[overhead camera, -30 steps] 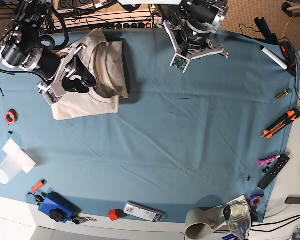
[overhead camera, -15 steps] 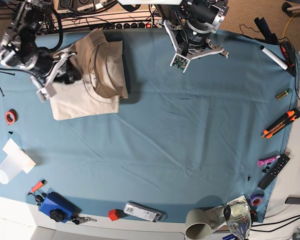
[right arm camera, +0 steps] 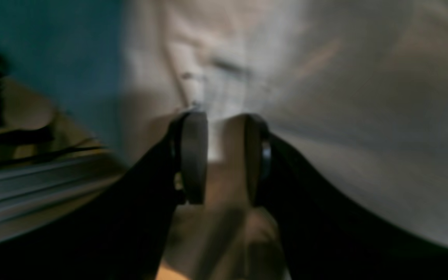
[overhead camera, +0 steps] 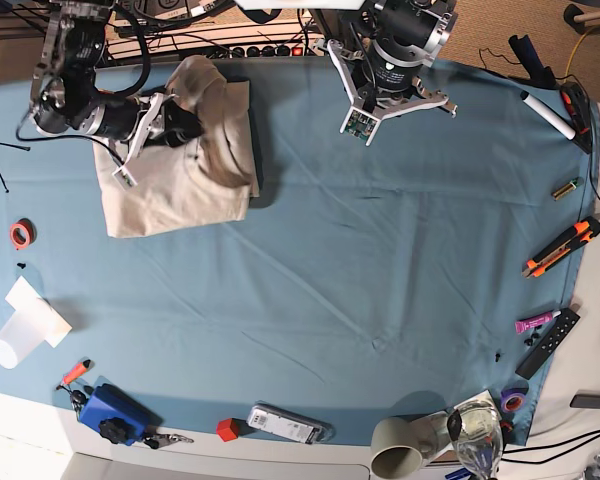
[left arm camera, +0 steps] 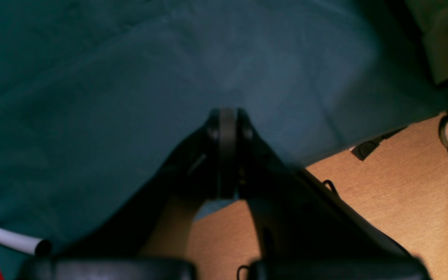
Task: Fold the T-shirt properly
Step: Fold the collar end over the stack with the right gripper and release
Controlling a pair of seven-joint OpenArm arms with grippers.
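Observation:
The beige T-shirt (overhead camera: 180, 190) lies folded into a rough rectangle at the table's far left corner, on the teal cloth (overhead camera: 380, 280). My right gripper (overhead camera: 188, 130) is well above the shirt's upper middle, with a fold of fabric draped across. In the blurred right wrist view the T-shirt (right arm camera: 344, 77) fills the frame, and my right gripper (right arm camera: 226, 128) is holding nothing between its partly closed pads. The left arm (overhead camera: 390, 70) hangs at the far edge, away from the shirt. My left gripper (left arm camera: 228, 116) is shut on nothing above the cloth (left arm camera: 130, 77).
A marker (overhead camera: 547, 115), an orange utility knife (overhead camera: 562, 248) and a remote (overhead camera: 550, 343) line the right edge. A red tape roll (overhead camera: 20, 234) and a white cup (overhead camera: 25, 325) sit on the left. A blue device (overhead camera: 110, 412) and a mug (overhead camera: 400, 447) are along the near edge.
My right gripper swung out to the shirt's left edge, then back right and farther up over the shirt. The collar still shows. The left arm stayed put.

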